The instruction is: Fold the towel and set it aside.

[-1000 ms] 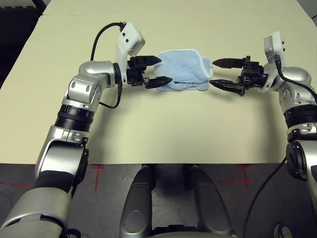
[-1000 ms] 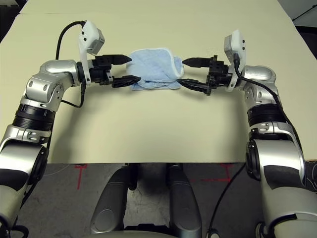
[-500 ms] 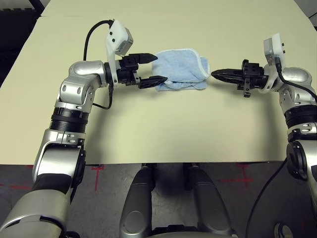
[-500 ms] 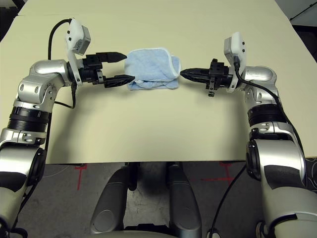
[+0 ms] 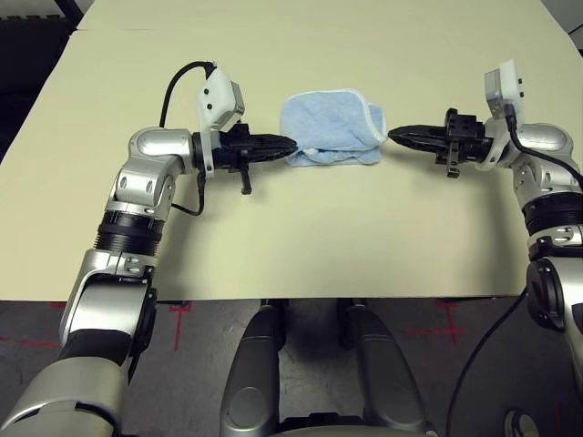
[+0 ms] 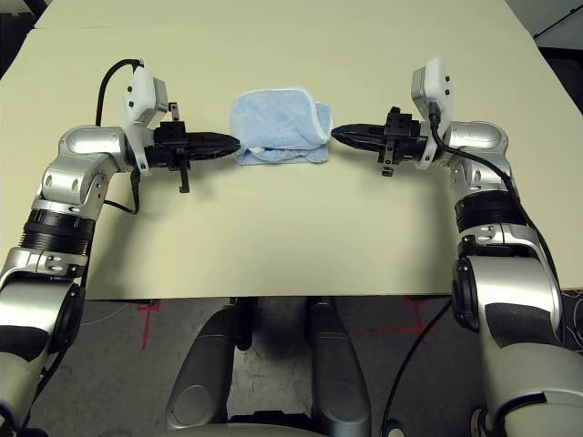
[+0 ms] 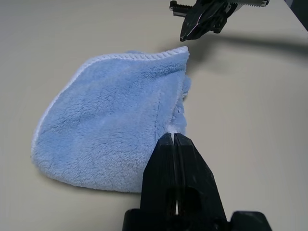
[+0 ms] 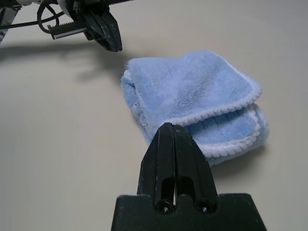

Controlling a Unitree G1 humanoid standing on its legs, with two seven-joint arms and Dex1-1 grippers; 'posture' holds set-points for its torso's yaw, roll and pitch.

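Observation:
The light-blue towel [image 5: 331, 132] with white stitched edging lies folded into a small bundle on the tan table [image 5: 291, 237], near the middle. My left gripper [image 5: 290, 144] points at its left side with its fingers [image 7: 163, 159] shut and nothing between them, the tip right at the towel's edge [image 7: 175, 126]. On the other side my right gripper [image 5: 393, 136] is also shut and holds nothing. Its tip rests just off the towel's rounded right edge. The layered white hems [image 8: 240, 125] show in the right wrist view.
Open tan table surface stretches all around the towel, both toward the far side [image 5: 301, 36] and toward the front edge [image 5: 301, 299]. A black cable [image 5: 178, 77] loops from my left wrist.
My right gripper shut its fingers first, then my left gripper shut and turned. Both are still close to the towel, which lies where it was.

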